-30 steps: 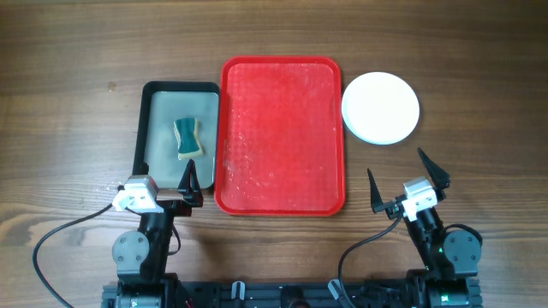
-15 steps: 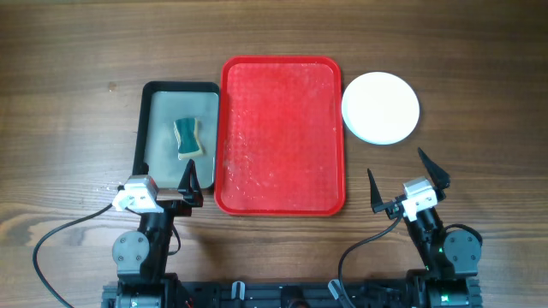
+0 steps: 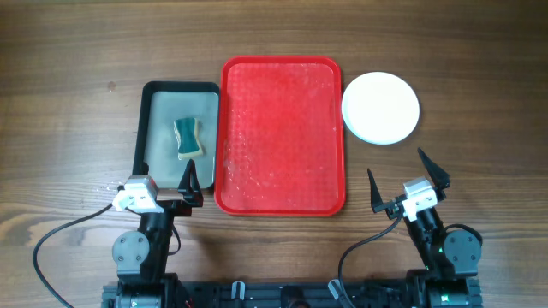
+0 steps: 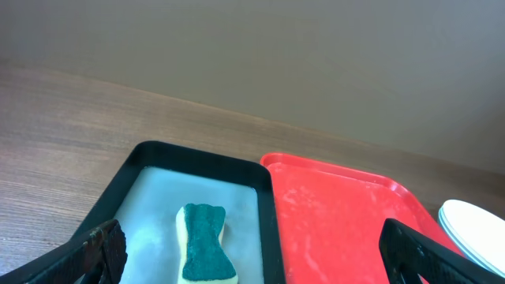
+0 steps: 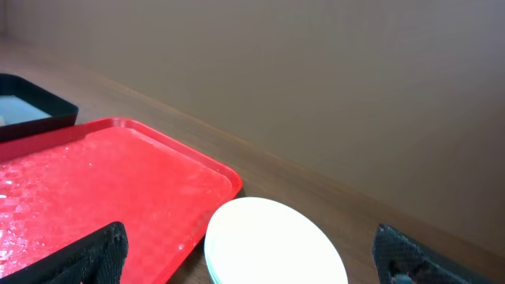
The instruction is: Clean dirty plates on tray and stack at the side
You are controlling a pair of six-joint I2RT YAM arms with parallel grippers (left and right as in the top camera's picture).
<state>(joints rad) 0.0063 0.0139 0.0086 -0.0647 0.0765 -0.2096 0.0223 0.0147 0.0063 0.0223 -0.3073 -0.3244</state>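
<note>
We see the plates (image 3: 381,107) stacked upper right, just beside the tray (image 3: 282,137). Left gripper (image 3: 189,178) and right gripper (image 3: 395,162) gape wide, empty.

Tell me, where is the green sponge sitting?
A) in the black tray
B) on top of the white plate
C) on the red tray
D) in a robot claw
A: the sponge lies flat inside the black tray, which sits next to the red tray, and no claw touches it.
</note>
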